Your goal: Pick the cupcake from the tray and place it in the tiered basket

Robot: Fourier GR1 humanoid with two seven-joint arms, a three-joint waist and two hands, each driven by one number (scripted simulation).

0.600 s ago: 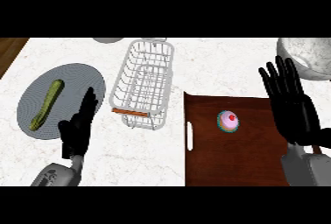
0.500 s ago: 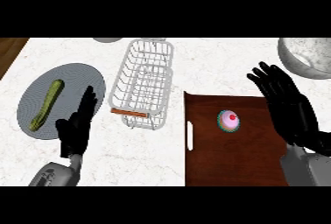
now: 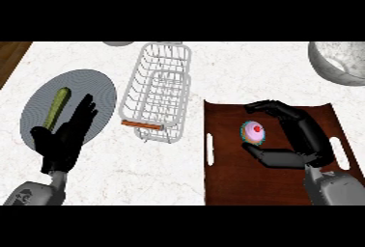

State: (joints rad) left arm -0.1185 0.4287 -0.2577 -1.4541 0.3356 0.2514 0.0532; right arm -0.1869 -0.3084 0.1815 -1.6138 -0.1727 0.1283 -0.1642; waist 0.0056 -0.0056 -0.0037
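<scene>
A pink-frosted cupcake with a red cherry on top (image 3: 254, 132) is seen on the dark brown wooden tray with white slot handles (image 3: 235, 178), at the right of the white marble counter (image 3: 235, 72). The right hand (image 3: 296, 140) is curled around the cupcake, fingers arched over its top and thumb just below it; actual contact cannot be told. The white wire tiered basket with a brown handle (image 3: 160, 89) is placed left of the tray, apart from it. The left hand (image 3: 65, 140) is held released, fingers straight, over the lower edge of a grey round plate (image 3: 100, 91) on which a green cucumber (image 3: 55, 107) is laid. A grey speckled bowl (image 3: 341, 61) is seen at the upper right.
</scene>
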